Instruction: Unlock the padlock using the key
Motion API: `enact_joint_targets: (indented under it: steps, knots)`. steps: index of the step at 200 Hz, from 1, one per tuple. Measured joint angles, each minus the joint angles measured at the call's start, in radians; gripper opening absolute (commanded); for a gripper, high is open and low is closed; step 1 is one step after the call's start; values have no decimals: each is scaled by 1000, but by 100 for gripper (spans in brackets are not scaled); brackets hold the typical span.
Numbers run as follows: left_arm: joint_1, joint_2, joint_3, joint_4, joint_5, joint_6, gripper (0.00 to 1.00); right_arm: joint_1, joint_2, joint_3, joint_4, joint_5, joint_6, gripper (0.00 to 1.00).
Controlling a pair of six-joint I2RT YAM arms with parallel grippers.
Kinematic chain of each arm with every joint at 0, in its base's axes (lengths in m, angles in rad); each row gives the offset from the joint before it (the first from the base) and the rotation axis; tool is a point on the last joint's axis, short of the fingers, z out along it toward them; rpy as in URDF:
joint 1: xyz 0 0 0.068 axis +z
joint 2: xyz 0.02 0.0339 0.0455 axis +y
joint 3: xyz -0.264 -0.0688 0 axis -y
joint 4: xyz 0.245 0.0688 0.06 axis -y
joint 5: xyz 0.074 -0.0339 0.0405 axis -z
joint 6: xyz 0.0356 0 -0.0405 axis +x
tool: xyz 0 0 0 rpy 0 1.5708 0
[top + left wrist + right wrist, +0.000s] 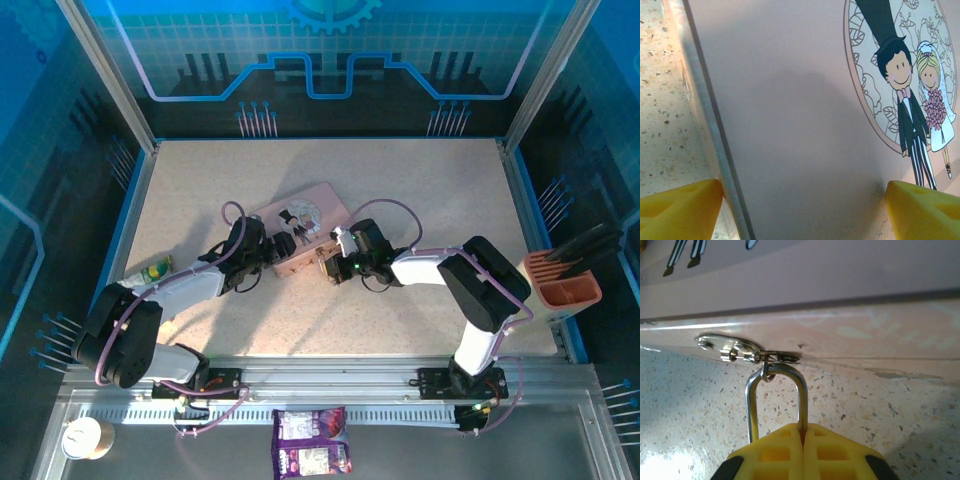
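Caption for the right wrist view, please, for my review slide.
Right gripper shut on the padlock, its shackle threaded through the pink tin's hasp, over the speckled table.

Pink tin (322,203) mid-table, orange rack (565,288) far R, cup (83,437) btm L, purple packet (312,442) btm ctr

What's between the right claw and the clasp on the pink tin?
The padlock's silver shackle, hooked through the clasp, in the right wrist view.

Left end effector (802,210) spread, seemingly astride the pink tin (790,100) edge.
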Motion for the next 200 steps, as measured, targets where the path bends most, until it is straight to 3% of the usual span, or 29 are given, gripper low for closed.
enact_joint_targets:
  steps: [95, 200]
  knots:
    - [-34, -4, -4, -3, -44, -91, 85, 85, -24, -41, 53, 208, 350, 0]
    - [-151, -14, -30, 24, -141, -196, 85, 92, -53, -144, 206, 272, 666, 0]
